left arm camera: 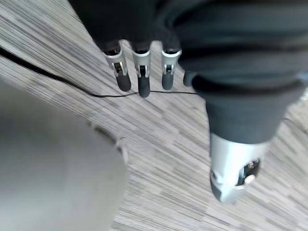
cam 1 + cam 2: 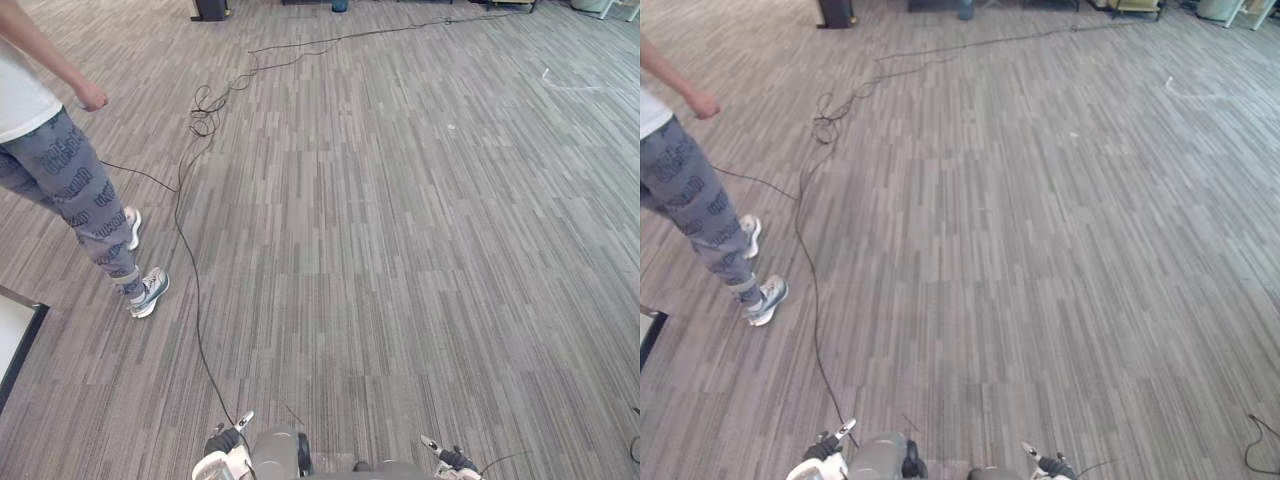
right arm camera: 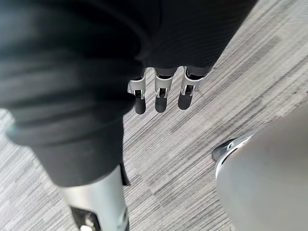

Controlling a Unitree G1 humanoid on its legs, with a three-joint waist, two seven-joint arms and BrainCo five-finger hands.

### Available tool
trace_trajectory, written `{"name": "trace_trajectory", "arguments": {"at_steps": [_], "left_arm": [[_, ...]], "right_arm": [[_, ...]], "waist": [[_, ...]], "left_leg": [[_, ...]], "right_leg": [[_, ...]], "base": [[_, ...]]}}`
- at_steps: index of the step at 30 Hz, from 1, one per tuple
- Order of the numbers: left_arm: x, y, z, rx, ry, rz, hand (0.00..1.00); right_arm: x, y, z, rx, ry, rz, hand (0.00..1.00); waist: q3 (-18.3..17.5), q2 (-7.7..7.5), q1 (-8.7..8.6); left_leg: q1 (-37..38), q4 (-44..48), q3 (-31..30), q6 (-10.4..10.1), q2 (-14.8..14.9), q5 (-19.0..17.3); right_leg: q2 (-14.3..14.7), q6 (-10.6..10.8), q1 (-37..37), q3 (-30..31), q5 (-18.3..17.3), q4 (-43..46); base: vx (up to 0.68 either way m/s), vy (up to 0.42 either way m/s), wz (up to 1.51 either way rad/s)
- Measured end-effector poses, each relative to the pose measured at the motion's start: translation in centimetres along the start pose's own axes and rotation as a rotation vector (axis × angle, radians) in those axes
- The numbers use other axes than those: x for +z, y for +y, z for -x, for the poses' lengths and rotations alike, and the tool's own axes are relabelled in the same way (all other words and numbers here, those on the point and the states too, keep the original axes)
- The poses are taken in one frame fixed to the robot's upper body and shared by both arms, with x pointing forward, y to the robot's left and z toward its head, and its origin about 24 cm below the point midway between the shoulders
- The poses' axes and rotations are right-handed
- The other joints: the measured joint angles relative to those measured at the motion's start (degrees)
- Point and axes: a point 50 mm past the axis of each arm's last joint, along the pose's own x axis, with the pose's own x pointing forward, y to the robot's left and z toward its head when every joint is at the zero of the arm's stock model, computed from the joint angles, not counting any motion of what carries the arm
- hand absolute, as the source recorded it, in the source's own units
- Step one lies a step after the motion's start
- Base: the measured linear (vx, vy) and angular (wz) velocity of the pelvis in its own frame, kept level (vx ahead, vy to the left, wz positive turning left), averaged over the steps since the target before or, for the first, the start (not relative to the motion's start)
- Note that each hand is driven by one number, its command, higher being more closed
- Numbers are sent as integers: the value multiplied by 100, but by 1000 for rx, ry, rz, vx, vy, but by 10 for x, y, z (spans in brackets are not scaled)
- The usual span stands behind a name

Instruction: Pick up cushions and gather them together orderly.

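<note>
Left hand (image 1: 140, 77) and right hand (image 3: 161, 95) hang slack, seemingly empty, above striped grey carpet (image 2: 400, 250). A grey-trousered person (image 2: 72, 185) stands left.

The left hand (image 1: 143, 67) and the right hand (image 3: 161, 91) hung low over the grey striped carpet (image 2: 400, 250), fingers straight and relaxed.

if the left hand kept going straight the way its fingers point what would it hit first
Most likely the carpet: the left hand hangs with straight fingers aimed down at it, and nothing shows between them. How far off the floor lies is unclear.
</note>
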Motion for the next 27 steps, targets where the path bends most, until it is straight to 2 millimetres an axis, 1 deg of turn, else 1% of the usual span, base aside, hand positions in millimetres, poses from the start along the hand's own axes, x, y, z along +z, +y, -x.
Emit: {"name": "trace_trajectory", "arguments": {"at_steps": [1, 2, 3, 4, 5, 6, 7, 8, 9, 10, 11, 12, 13, 14, 15, 16, 17, 18, 19, 20, 21, 22, 23, 24, 25, 26, 27], "left_arm": [[2, -2, 0, -8, -11, -11, 0], [4, -4, 0, -16, -20, -21, 0], [4, -6, 0, -22, -25, -28, 0], [4, -6, 0, -22, -27, -32, 0], [7, -2, 0, -14, -33, -43, 0], [8, 0, -1, -9, -36, -55, 0], [8, 2, -1, -5, -37, -57, 0], [9, 3, -2, -3, -37, -63, 0], [11, 3, -2, -1, -37, -69, 0], [9, 2, -3, -8, -26, -92, 0], [8, -1, -3, -20, -16, -113, 0], [7, -2, -3, -25, -11, -121, 0], [7, -8, -4, -42, -7, -133, 0], [10, -13, -4, -53, -11, -133, 0], [10, -20, -4, -68, -10, -128, 0], [11, -26, -5, -80, -7, -124, 0], [9, -29, -4, -87, -2, -121, 0], [5, -34, -4, -97, 16, -112, 0], [1, -39, -3, -104, 32, -96, 0], [1, -41, -3, -108, 33, -90, 0], [1, -46, -2, -118, 33, -87, 0], [1, -46, -2, -123, 34, -87, 0], [-1, -46, -2, -123, 41, -86, 0], [-5, -48, -1, -125, 54, -80, 0], [-3, -47, -1, -128, 50, -71, 0], [-3, -46, -1, -124, 47, -61, 0], [-1, -46, -1, -125, 41, -53, 0]], "right_arm": [[2, 4, 0, 9, -4, -2, 0], [4, 7, -1, 16, -11, -4, 0], [4, 7, -1, 18, -10, -4, 0], [4, 12, 0, 28, -13, -8, 0], [1, 17, 1, 40, -4, -15, 0], [-2, 23, 2, 56, 1, -22, 0], [-3, 27, 3, 68, 2, -30, 0], [-4, 28, 3, 75, 9, -27, 0], [-4, 27, 3, 74, 8, -31, 0], [-4, 27, 3, 77, 5, -32, 0], [1, 27, 3, 83, -19, -38, 0], [4, 28, 3, 87, -32, -39, 0], [8, 29, 3, 92, -51, -41, 0], [10, 29, 3, 94, -62, -43, 0], [13, 30, 4, 99, -76, -45, 0], [15, 31, 4, 103, -88, -48, 0], [16, 32, 4, 106, -94, -51, 0], [20, 30, 3, 99, -106, -57, 0], [22, 31, 2, 97, -108, -53, 0], [23, 30, 2, 94, -110, -47, 0], [28, 31, 1, 94, -124, -32, 0], [26, 30, 1, 92, -116, -28, 0], [24, 27, 1, 83, -107, -27, 0], [31, 23, -1, 75, -124, -14, 0], [39, 24, -1, 78, -148, -4, 0], [41, 24, -2, 76, -157, 2, 0], [43, 23, -2, 72, -165, 10, 0]], "waist": [[-10, -28, 41], [-15, -33, 85], [-25, -3, 104], [-46, -9, 124], [-160, -139, 116], [-267, -205, 124], [-306, -264, 138], [-317, -322, 133], [-306, -367, 139], [-285, -360, 132], [-240, -299, 107], [-204, -248, 89], [-166, -209, 65], [-163, -201, 59], [-155, -186, 35], [-144, -206, -1], [-137, -215, -58], [-115, -201, -148], [-90, -160, -233], [-69, -131, -246], [-51, -103, -279], [-31, -116, -295], [-12, -102, -294], [23, 64, -322], [94, 274, -299], [118, 318, -303], [123, 381, -304]], "left_leg": [[-106, -481, 142, -8, -26, 110], [-185, -961, 209, -44, -69, 351], [-193, -1529, 207, -72, -109, 644], [-168, -1754, 154, -5, -125, 1241], [-165, -1768, 189, 78, -285, 1138], [-180, -1739, 251, 164, -333, 996], [-140, -1652, 327, 287, -343, 913], [23, -1527, 384, 445, -409, 717], [262, -1550, 406, 533, -491, 604], [666, -1625, 423, 603, -552, 443], [1138, -1731, 426, 604, -561, 275], [1364, -1808, 431, 599, -563, 223], [1862, -2044, 492, 573, -569, 146], [2086, -2207, 513, 559, -568, 108], [2459, -2515, 525, 458, -563, 4], [2691, -2706, 552, 357, -564, -73], [2804, -2779, 549, 310, -563, -125], [3078, -2965, 557, 284, -570, -156], [3404, -3198, 559, 272, -570, -165], [3524, -3288, 541, 271, -563, -165], [3687, -3436, 490, 271, -551, -165], [3856, -3494, 330, 270, -594, -165], [3964, -3489, 202, 270, -611, -165], [4143, -3455, 11, 266, -466, -160], [4135, -3182, -199, -88, -297, 76], [4116, -2948, -317, -216, -266, 195], [3976, -2392, -465, -310, -190, 352]], "right_leg": [[-161, 5, 190, 25, 3, -233], [-271, 10, 312, 49, 6, -401], [-325, 16, 411, 80, 10, -500], [-375, 15, 483, 159, 12, -524], [-526, -9, 455, 237, 75, -465], [-610, 8, 306, 350, 265, -271], [-655, 133, 209, 523, 438, -39], [-734, 418, 115, 639, 627, 459], [-794, 662, -93, 753, 796, 1176], [-808, 940, -532, 910, 1173, 2513], [-762, 995, -937, 940, 1329, 3785], [-752, 975, -1143, 873, 1314, 4310], [-745, 839, -1627, 647, 1220, 5109], [-714, 735, -1852, 533, 1152, 5316], [-617, 590, -2304, 287, 983, 5451], [-537, 571, -2698, 50, 804, 5312], [-502, 560, -2911, -155, 707, 5054], [-482, 400, -3106, -574, 610, 4397], [-381, 256, -3194, -984, 666, 3338], [-313, 183, -3219, -1079, 744, 2914], [-150, 99, -3263, -1191, 1073, 1859], [1, 55, -3202, -1190, 1494, 925], [68, -264, -3160, -1165, 1904, 725], [206, -633, -3041, -1164, 2094, 830], [242, -702, -3038, -1246, 1655, 1269], [259, -740, -3023, -1264, 1472, 1462], [311, -739, -2930, -1279, 1237, 1588]], "base": [[413, 166, -17], [436, 210, -26], [459, 269, -31], [591, 350, -24], [639, 375, -15], [559, 317, -9], [570, 322, -9], [461, 267, -11], [560, 303, -14], [619, 296, -25], [570, 253, -27], [492, 184, -29], [278, 86, -22], [364, 100, -27], [375, 78, -20], [370, 59, -12], [362, 16, 0], [524, -20, 9], [457, -22, 12], [542, -40, 24], [617, -98, 39], [743, -130, 41], [641, -144, 26], [635, -185, 1], [639, -205, -7], [631, -219, -21], [511, -175, -31]]}}
